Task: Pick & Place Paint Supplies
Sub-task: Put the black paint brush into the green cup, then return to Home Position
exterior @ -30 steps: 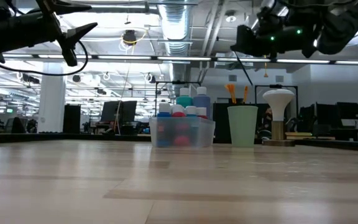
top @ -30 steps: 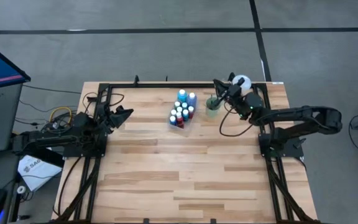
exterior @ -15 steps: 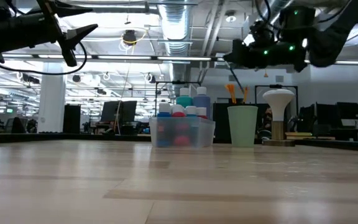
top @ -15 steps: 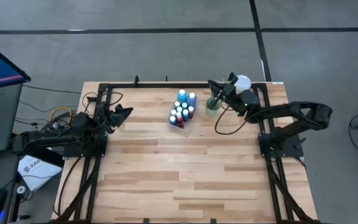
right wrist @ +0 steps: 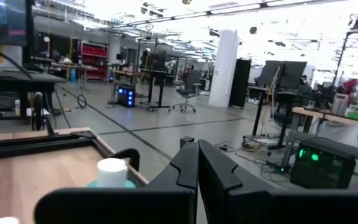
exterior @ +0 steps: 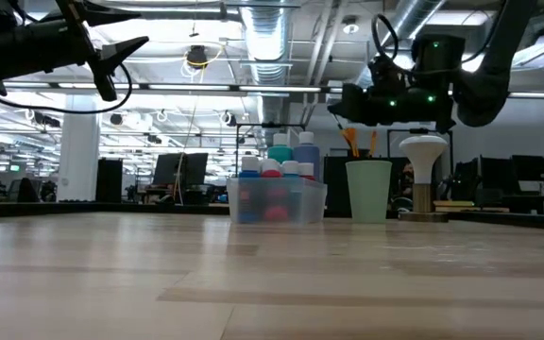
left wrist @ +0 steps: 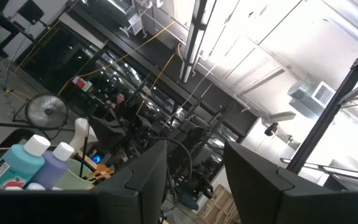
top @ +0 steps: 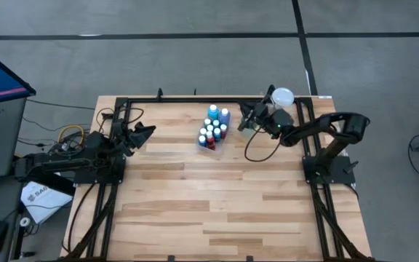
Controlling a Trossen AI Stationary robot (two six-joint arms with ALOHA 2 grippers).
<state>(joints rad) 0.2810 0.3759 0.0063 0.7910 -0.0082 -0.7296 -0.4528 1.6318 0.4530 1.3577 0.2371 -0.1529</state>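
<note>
Small white-capped paint bottles (top: 214, 127) in blue, teal and red stand packed in a clear tray (exterior: 253, 202) at the far middle of the table. Orange-tipped paintbrushes (exterior: 351, 142) stand in a pale green cup (exterior: 368, 191) just right of the tray. In the high view the cup is hidden under my right gripper (top: 243, 118). That gripper hovers shut (right wrist: 197, 158) just above the brush tips (exterior: 336, 104), with a thin dark paintbrush between its fingers. My left gripper (top: 150, 131) waits open (left wrist: 194, 180) in the air at the table's left.
A white mushroom-shaped object (exterior: 423, 151) stands right of the cup near the far right corner. A black frame rail (top: 195, 98) runs along the far edge. Bare wooden tabletop (top: 209, 196) spreads across the middle and near side.
My right gripper has swung toward the table's left and come down, from beside the white object to over the cup and brushes. The bottles, the cup and the left arm have kept still.
</note>
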